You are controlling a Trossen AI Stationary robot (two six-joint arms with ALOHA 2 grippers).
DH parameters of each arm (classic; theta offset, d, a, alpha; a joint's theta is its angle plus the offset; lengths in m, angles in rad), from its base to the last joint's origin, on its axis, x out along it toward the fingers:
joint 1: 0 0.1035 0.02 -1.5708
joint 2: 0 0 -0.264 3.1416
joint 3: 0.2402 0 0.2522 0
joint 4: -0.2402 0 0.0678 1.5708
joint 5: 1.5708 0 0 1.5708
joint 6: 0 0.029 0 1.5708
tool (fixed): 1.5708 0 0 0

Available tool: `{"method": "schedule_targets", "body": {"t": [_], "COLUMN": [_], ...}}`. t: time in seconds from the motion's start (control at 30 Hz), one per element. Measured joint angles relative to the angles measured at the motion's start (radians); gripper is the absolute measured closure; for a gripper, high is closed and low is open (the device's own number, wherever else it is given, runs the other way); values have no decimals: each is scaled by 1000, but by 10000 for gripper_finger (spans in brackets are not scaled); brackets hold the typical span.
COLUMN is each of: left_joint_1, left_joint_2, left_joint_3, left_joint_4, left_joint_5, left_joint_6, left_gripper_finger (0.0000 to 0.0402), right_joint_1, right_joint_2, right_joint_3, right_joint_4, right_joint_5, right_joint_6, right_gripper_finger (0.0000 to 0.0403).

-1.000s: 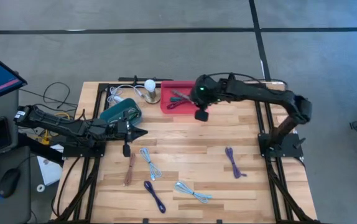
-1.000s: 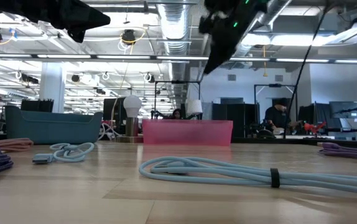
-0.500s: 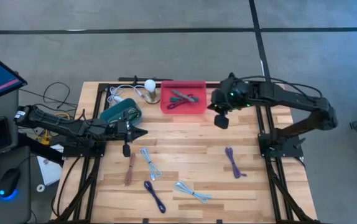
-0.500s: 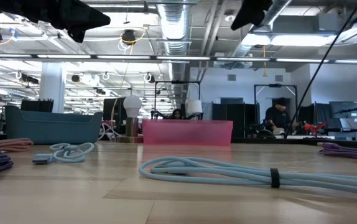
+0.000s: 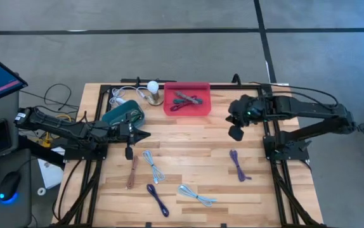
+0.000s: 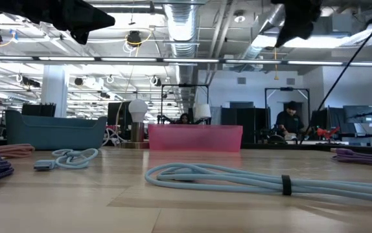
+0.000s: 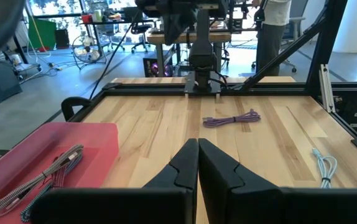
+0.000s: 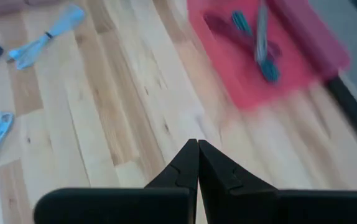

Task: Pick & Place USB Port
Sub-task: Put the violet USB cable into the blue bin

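Observation:
Several coiled USB cables lie flat on the wooden table: a purple one (image 5: 238, 164) at the right, two light blue ones (image 5: 151, 166) (image 5: 196, 196), a brown one (image 5: 132, 172) and a dark blue one (image 5: 158, 198) toward the near edge. More cables (image 5: 183, 100) lie in the red tray (image 5: 201, 107) at the far edge. My right gripper (image 5: 236, 133) hangs shut and empty above the table, right of the tray, pointing steeply down (image 8: 197, 146). My left gripper (image 5: 145, 135) waits shut and empty beside the teal bin (image 5: 123, 114), pointing level across the table (image 7: 198, 146).
A small lamp with a white bulb (image 5: 152, 88) stands left of the red tray, with white cords to its left. Black frame rails run along the table's edges (image 5: 267, 126). Bare wood lies between the tray and the purple cable.
My right gripper has drawn back from above the red tray toward the table's right edge, rising a little and rolling about its own axis, shut throughout with nothing in it. The cables in the tray lie as before.

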Motion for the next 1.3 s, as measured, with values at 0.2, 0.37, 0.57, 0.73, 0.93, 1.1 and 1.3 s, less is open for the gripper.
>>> {"method": "schedule_targets", "body": {"t": [0.2, 0.37, 0.57, 0.73, 0.93, 1.1, 1.3], "left_joint_1": [0, 0, 0, 0, 0, 0, 0], "left_joint_2": [0, 0, 0, 0, 0, 0, 0], "left_joint_3": [0, 0, 0, 0, 0, 0, 0], "left_joint_4": [0, 0, 0, 0, 0, 0, 0], "left_joint_5": [0, 0, 0, 0, 0, 0, 0], "left_joint_6": [0, 0, 0, 0, 0, 0, 0], "left_gripper_finger": [389, 389, 389, 389, 389, 389, 389], "right_joint_1": [32, 66, 128, 197, 253, 261, 298], "right_joint_2": [-48, -46, -47, -44, -44, -44, -12], "right_joint_3": [-70, -71, -71, -71, -71, -70, -70], "right_joint_4": [-46, -171, -312, -368, -365, -298, -312], "right_joint_5": [6, 7, 10, -3, -184, -265, -181], "right_joint_6": [192, 340, 566, 732, 778, 804, 921], "right_gripper_finger": [402, 402, 402, 402, 402, 402, 400]}}
